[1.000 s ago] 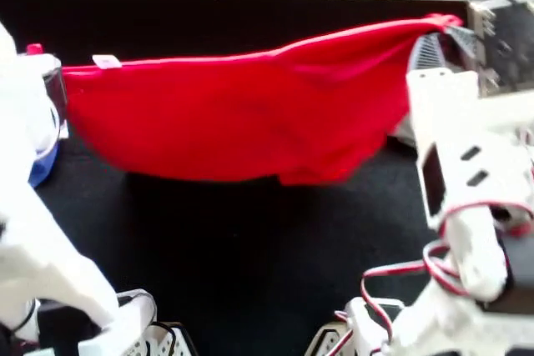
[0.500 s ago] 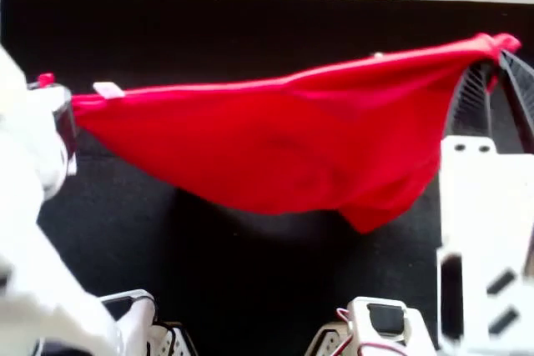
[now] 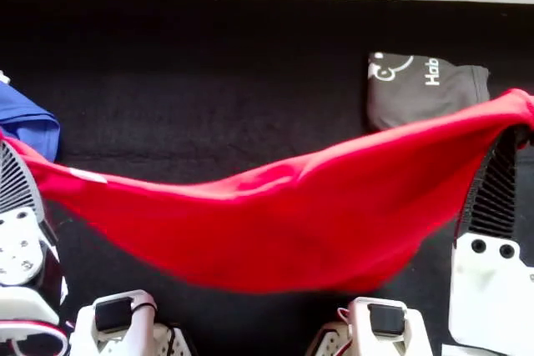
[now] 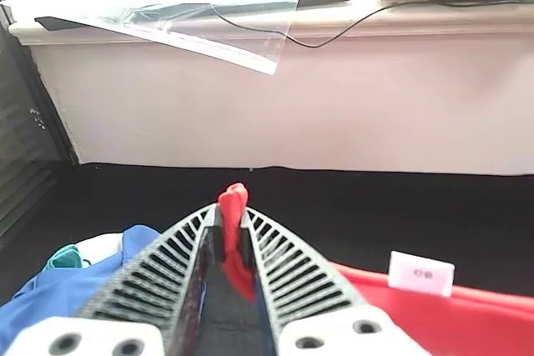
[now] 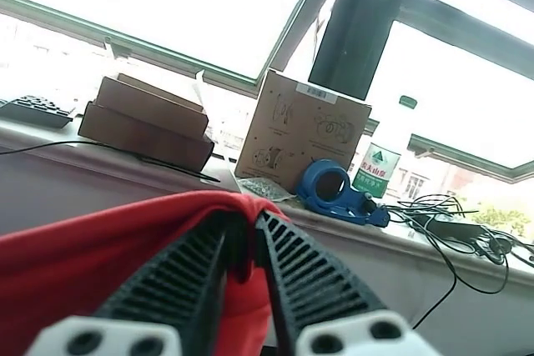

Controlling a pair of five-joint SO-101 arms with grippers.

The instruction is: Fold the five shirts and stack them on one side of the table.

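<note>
L gripper and R gripper are each clamping one end of red shirt. It is hanging w/ long axis arm-to-arm above table.

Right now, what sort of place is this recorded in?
Probably an office or lab bench by a window: a windowsill holds cardboard boxes, a blue tape dispenser and loose cables, and the table is covered in black cloth.

A red shirt stretched and sagging above the tabletop, folded grey shirt far right on it, blue shirt at its left edge.
</note>
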